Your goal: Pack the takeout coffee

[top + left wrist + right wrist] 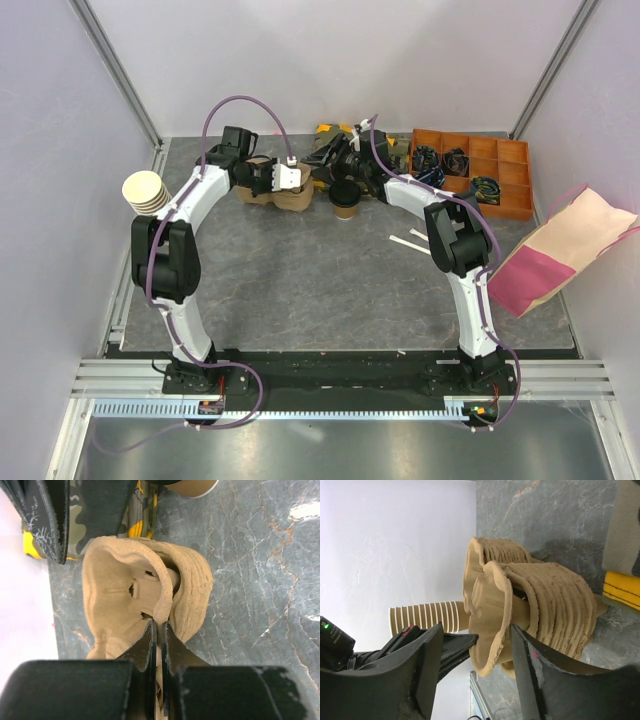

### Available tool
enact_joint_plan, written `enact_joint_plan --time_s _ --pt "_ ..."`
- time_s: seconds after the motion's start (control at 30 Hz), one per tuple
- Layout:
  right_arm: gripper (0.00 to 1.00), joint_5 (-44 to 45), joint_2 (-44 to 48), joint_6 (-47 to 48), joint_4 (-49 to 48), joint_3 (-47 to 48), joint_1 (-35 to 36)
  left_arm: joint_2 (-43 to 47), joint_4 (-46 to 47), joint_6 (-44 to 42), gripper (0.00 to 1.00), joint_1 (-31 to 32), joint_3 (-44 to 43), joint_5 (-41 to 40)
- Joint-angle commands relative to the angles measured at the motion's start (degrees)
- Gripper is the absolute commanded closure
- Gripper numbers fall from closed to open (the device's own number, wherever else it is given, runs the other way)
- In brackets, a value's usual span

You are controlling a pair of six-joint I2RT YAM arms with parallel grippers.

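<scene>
Left gripper pinches carrier rim; coffee seemingly apart.

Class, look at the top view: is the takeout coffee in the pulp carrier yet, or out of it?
Out. The takeout coffee stands lidded on the table, beside the carrier, not in it.

No text, label, brand, number or sign can be read in any view. The yellow-and-black items at the far edge of the tabletop may bear print, but it is too small and blurred to tell. The cup carrier, seen close, shows only bare pulp.
</scene>
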State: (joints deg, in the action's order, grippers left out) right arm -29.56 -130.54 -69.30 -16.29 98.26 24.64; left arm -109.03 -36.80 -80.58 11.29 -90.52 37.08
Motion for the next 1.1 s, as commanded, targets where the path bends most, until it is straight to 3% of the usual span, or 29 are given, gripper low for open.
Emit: enact_joint_plan --time_s 0.0,0.3,1.07 --pt "0.34 -1.02 3.19 0.39 -2.87 0.71 0.23 4.26 5.49 -1.95 0.98 0.14 1.66 -1.75" --pt "0.26 -1.2 3.36 1.01 -2.95 0.8 0.23 6.99 9.9 -2.21 0.98 0.22 4.56 -2.28" --pt "0.22 -1.29 3.19 1.27 -3.66 1.23 0.4 13.05 20.36 -4.76 0.98 0.14 11.77 -1.75"
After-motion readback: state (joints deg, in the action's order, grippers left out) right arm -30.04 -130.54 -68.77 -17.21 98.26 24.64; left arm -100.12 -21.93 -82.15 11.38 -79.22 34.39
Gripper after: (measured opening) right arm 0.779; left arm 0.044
